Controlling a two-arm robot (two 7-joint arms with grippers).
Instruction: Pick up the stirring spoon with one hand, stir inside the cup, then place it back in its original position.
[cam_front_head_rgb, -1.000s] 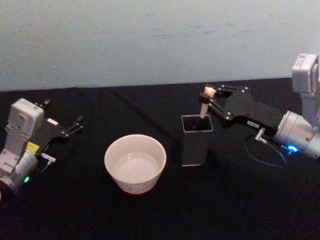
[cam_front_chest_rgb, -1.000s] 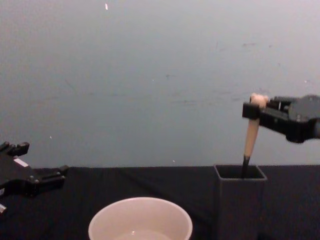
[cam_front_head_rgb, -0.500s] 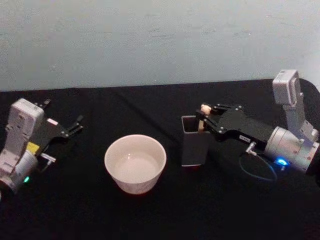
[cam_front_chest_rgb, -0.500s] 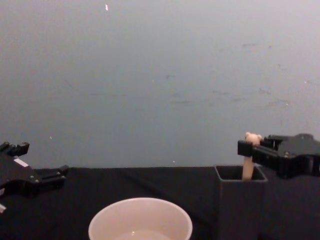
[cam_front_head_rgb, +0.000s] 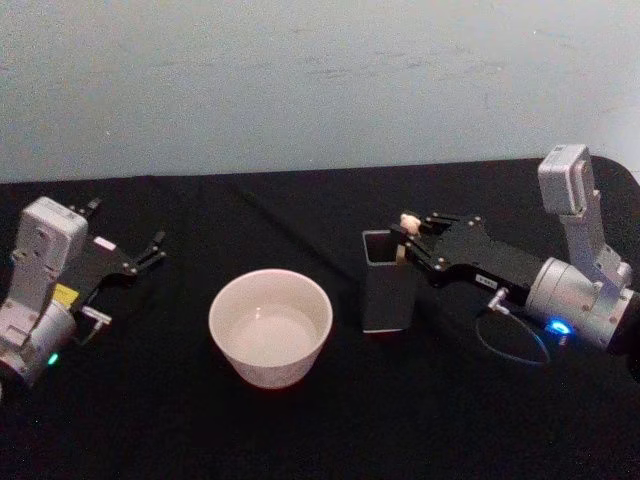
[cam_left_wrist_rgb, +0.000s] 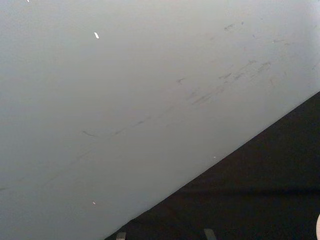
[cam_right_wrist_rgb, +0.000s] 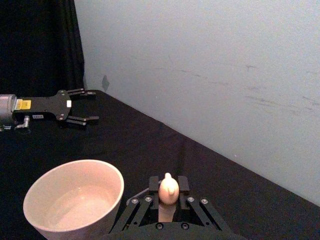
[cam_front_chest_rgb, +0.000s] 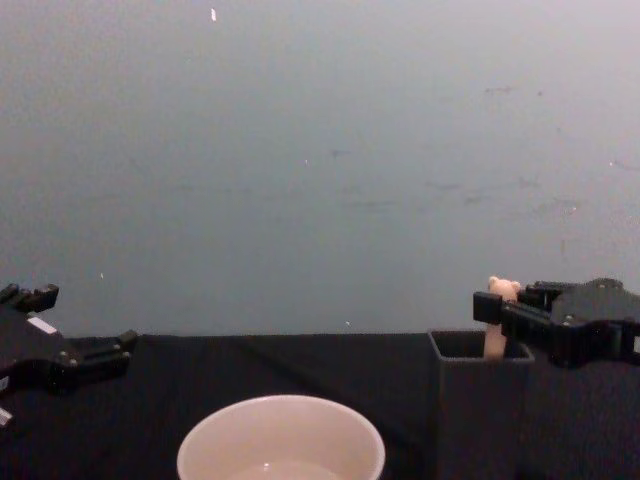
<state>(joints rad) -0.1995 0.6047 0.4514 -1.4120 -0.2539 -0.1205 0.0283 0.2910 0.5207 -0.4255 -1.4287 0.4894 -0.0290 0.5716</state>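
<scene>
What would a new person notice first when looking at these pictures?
First the right gripper, reaching in from the right and closed on the bear-topped stirring spoon, which stands in the dark grey holder with just its top above the rim. Next the wide cream cup, standing on the black table to the left of the holder. The left gripper rests open at the far left.
</scene>
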